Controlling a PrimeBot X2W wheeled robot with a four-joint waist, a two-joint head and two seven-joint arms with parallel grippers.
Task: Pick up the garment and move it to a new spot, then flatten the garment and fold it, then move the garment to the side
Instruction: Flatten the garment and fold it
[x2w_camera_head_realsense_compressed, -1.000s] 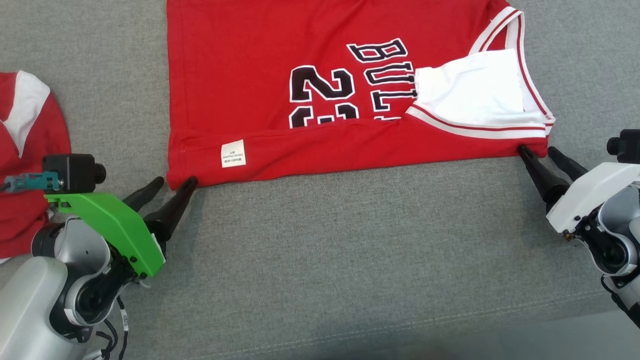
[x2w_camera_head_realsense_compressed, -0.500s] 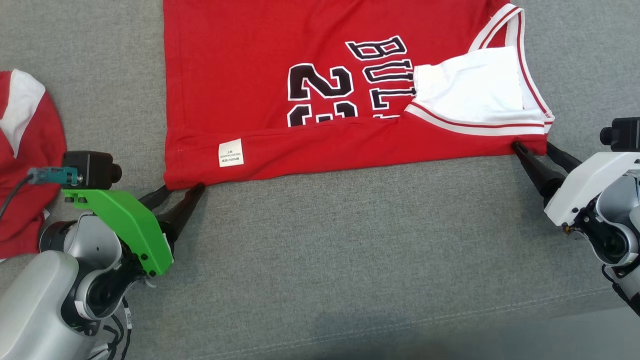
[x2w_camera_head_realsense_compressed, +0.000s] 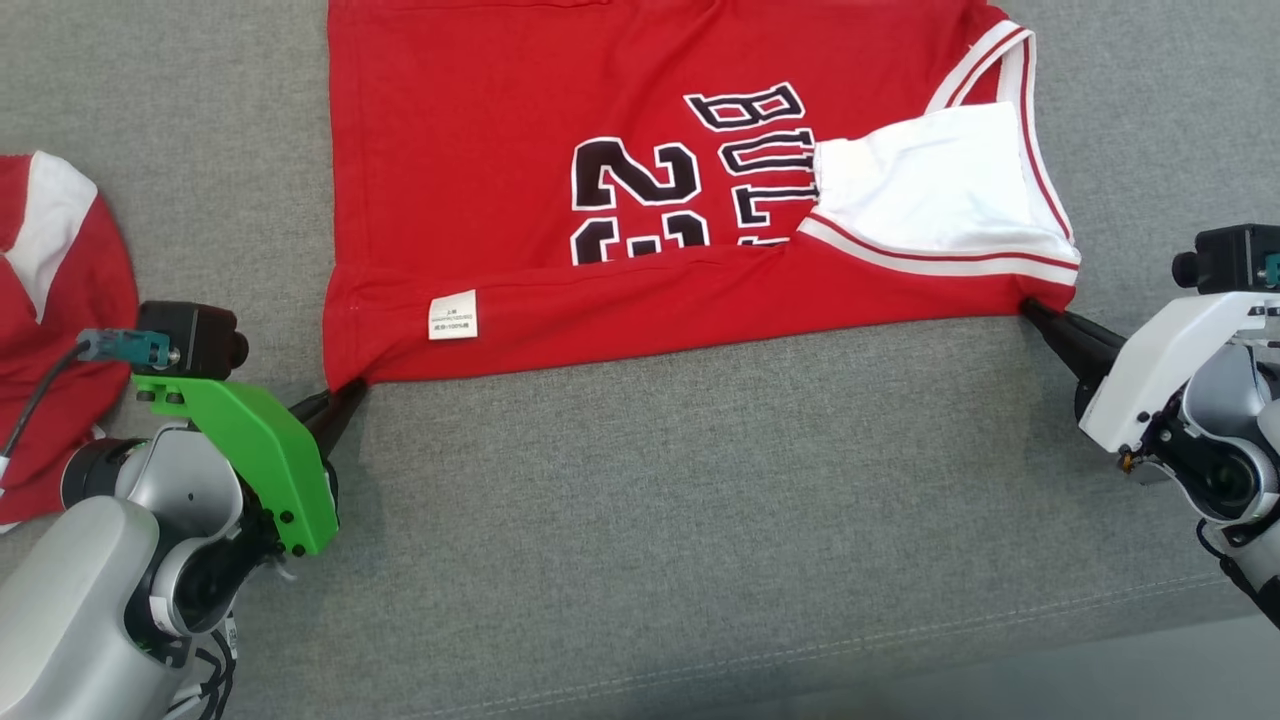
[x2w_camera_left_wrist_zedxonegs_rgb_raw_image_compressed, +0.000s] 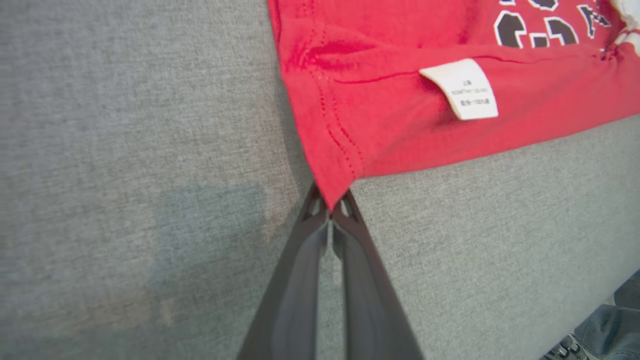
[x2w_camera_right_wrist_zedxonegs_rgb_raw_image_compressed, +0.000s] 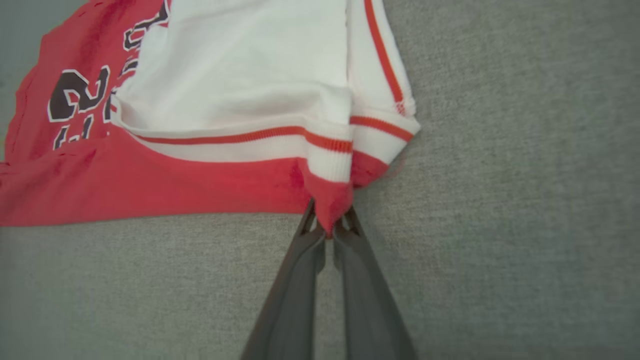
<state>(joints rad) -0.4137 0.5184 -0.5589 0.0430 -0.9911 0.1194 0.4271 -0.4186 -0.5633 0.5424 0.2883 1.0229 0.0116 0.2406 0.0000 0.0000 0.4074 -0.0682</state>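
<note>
Red jersey (x2w_camera_head_realsense_compressed: 500, 150) lies spread on the grey fabric surface (x2w_camera_head_realsense_compressed: 700, 520), print side up. Its near edge is turned over in a strip, so the white care label (x2w_camera_head_realsense_compressed: 453, 315) shows.

Left gripper (x2w_camera_head_realsense_compressed: 350, 388) is pinched tight on the jersey's near-left corner; the left wrist view shows the tips (x2w_camera_left_wrist_zedxonegs_rgb_raw_image_compressed: 330, 212) together with the red hem point caught between them. Right gripper (x2w_camera_head_realsense_compressed: 1030, 310) is likewise clamped on the near-right corner, just below the white-and-red armhole trim; in the right wrist view the tips (x2w_camera_right_wrist_zedxonegs_rgb_raw_image_compressed: 330, 230) bite a small tuck of red cloth. Both corners look slightly tented.

A second red-and-white garment (x2w_camera_head_realsense_compressed: 60, 330) sits well apart at far left, not involved.

Step, as I read it: flattening phase, with both near corners grasped and the fold itself not yet made. The next move calls for keeping both corners low and pulling them toward the near side. Tension should stay matched so the edge stays straight. The grips are shallow, so slip risk is likely.
</note>
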